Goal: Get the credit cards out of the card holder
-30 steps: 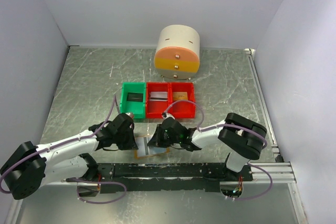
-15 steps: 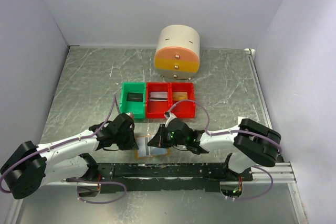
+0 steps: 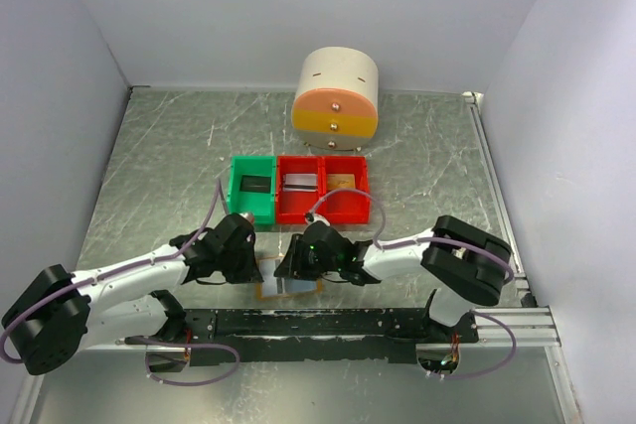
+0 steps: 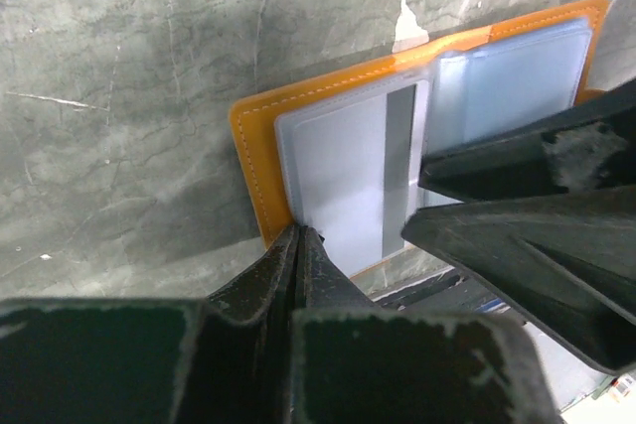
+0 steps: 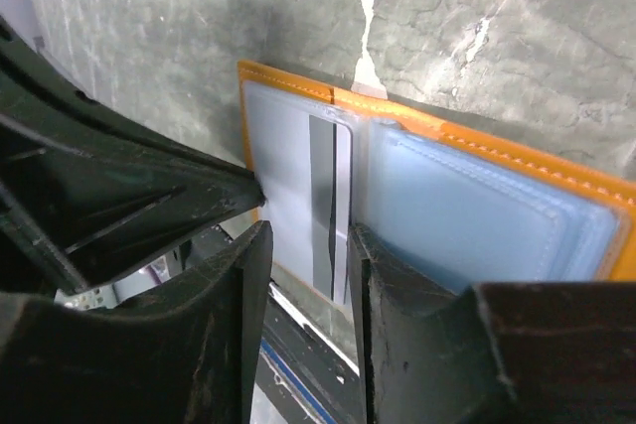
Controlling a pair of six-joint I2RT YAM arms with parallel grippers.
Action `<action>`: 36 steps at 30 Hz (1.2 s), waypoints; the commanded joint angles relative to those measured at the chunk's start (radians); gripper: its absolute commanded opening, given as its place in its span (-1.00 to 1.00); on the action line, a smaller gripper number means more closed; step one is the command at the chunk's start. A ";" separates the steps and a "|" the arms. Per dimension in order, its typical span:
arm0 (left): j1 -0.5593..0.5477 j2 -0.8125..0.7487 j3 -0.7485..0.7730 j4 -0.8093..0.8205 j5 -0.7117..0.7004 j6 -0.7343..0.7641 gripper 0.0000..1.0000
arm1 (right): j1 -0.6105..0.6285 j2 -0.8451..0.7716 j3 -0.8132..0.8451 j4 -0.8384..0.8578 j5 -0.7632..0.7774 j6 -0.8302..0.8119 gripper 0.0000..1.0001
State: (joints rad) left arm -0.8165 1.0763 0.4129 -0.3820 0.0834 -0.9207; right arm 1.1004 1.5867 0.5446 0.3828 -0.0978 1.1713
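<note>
The card holder (image 3: 288,288) lies open on the table near the front edge, orange rim (image 4: 253,156) around pale blue pockets (image 5: 477,206). A grey-silver credit card (image 4: 343,176) with a dark stripe (image 5: 323,206) sits in its left pocket. My left gripper (image 4: 298,235) is shut, its tips pressed onto the holder's near left edge. My right gripper (image 5: 306,245) stands open, its two fingers on either side of the card's striped end without touching it. In the top view the left gripper (image 3: 253,263) and right gripper (image 3: 295,267) meet over the holder.
Behind the holder stand a green bin (image 3: 252,208) and a red two-part bin (image 3: 323,208), each compartment with a flat item in it. A round cream and orange drawer unit (image 3: 336,98) stands further back. The black base rail (image 3: 328,323) runs just in front of the holder.
The right gripper closed and has now opened over the card's striped end. Its elbow swung outward and came back. The left gripper and the holder have stayed in place.
</note>
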 commanded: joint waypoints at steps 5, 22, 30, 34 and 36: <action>-0.010 0.052 -0.001 0.059 0.020 0.043 -0.83 | 0.042 0.110 0.045 0.007 0.005 0.004 -0.35; -0.022 0.069 0.070 0.003 -0.074 0.033 -0.76 | 0.045 -0.013 0.005 -0.060 0.066 -0.019 -1.00; -0.022 0.051 0.096 0.023 -0.028 0.033 -0.44 | 0.045 0.008 -0.072 0.010 0.070 0.064 -1.00; -0.022 0.068 0.063 0.088 0.029 0.021 -0.36 | 0.044 0.025 -0.077 -0.005 0.089 0.106 -1.00; -0.022 0.067 0.051 0.113 0.050 0.018 -0.36 | 0.045 0.032 -0.082 -0.009 0.092 0.120 -1.00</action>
State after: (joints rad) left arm -0.8314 1.1419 0.4812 -0.3676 0.0662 -0.8871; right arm 1.1400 1.5887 0.4881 0.4000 -0.0326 1.2430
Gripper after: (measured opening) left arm 0.320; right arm 0.006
